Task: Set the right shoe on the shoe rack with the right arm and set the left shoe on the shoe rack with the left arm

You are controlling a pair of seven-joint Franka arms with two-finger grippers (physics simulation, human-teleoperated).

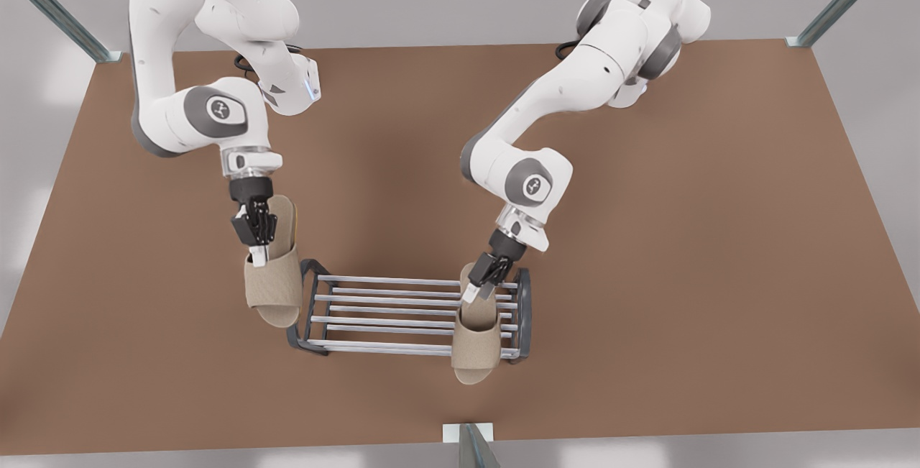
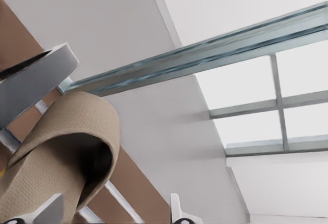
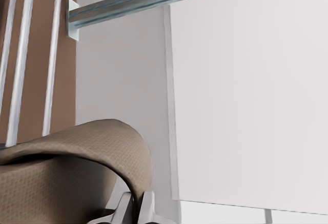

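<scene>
R gripper (image 1: 257,252) pinches the strap of the right shoe (image 1: 274,288), held tilted just outside the shoe rack (image 1: 388,306), by its end frame at front view's left. Left shoe (image 1: 476,349) lies on the bars by the other end frame, toe past the rack's front edge. L gripper (image 1: 480,288) is spread wide at its strap.

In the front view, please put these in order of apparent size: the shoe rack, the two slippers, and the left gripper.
1. The shoe rack.
2. The two slippers look alike: one held beside the rack by the right gripper, one lying on the rack.
3. The left gripper, open above the slipper on the rack.
</scene>
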